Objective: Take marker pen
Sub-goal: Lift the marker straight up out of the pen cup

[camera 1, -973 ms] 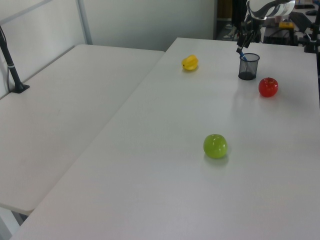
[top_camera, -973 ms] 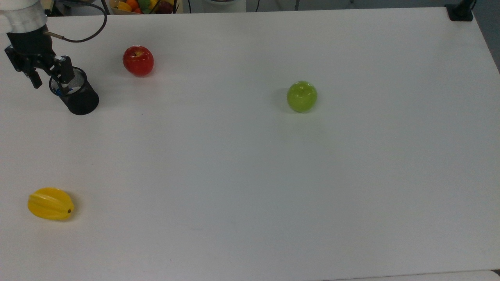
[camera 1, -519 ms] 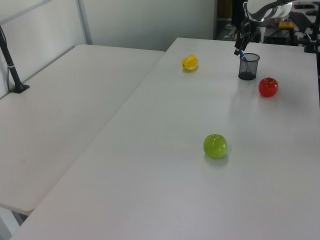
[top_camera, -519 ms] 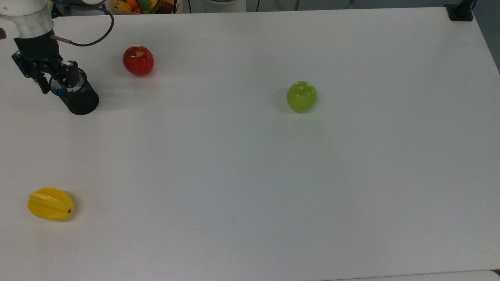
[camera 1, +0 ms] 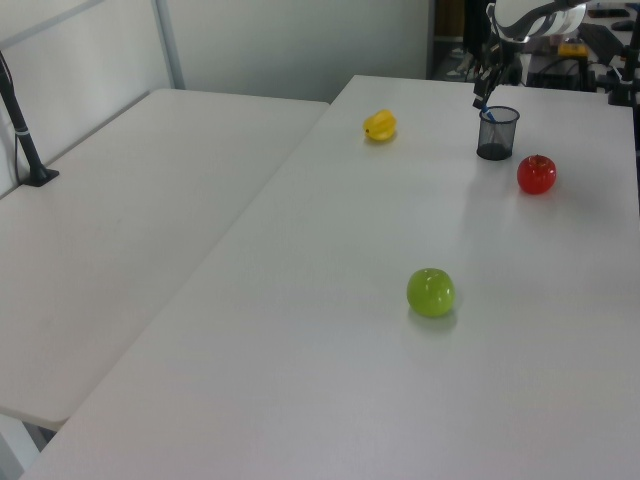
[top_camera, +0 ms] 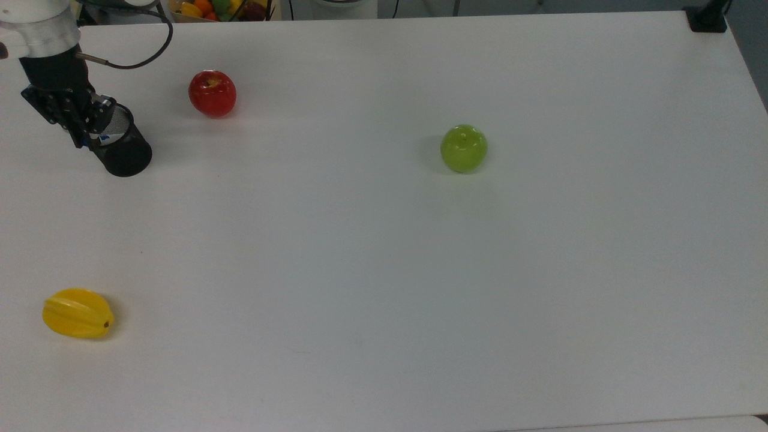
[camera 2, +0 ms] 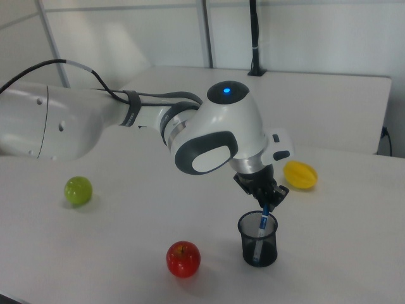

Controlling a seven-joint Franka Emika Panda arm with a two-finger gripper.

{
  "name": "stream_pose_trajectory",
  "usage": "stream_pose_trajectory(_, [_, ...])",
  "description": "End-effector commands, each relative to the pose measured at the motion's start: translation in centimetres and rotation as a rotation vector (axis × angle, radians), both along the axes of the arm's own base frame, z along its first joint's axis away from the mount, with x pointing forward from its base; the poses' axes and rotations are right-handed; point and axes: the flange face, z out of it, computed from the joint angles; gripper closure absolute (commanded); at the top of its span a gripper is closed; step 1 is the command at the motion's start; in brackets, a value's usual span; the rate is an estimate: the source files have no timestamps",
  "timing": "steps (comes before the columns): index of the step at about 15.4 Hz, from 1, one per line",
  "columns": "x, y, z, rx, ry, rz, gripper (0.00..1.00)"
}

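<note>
The marker pen (camera 2: pixel 261 223) stands tilted in a black mesh cup (camera 2: pixel 259 248), its white barrel inside and its blue top poking above the rim. My gripper (camera 2: pixel 266 201) points down over the cup's rim, shut on that blue top. In the top view the gripper (top_camera: pixel 89 127) is at the far left of the table, over the cup (top_camera: pixel 123 153), and a bit of the marker pen (top_camera: pixel 102 139) shows beside the fingers. In the left view the gripper (camera 1: pixel 483 96) hangs just above the cup (camera 1: pixel 497 134).
A red apple (top_camera: pixel 212 93) lies to the right of the cup in the top view, a green apple (top_camera: pixel 464 148) mid-table, and a yellow star fruit (top_camera: pixel 78 312) near the front left. A fruit basket (top_camera: pixel 219 7) sits past the table's far edge. A black clamp (top_camera: pixel 707 18) grips the far right corner.
The fingers stood wide apart astride the cup's rim a second ago. They have since closed on the marker pen's top. The arm has shifted slightly toward the cup.
</note>
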Motion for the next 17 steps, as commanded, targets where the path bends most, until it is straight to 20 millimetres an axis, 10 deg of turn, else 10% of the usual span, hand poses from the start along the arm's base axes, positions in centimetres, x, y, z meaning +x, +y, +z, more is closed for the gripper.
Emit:
stream_pose_trajectory(1, [-0.4, -0.1, 0.4, 0.011, -0.01, 0.016, 0.86])
stream_pose_trajectory(7, [-0.4, -0.2, 1.7, 0.007, -0.032, 0.016, 0.92])
stream_pose_trajectory(17, [-1.2, 1.3, 12.8, -0.026, -0.206, 0.053, 0.92])
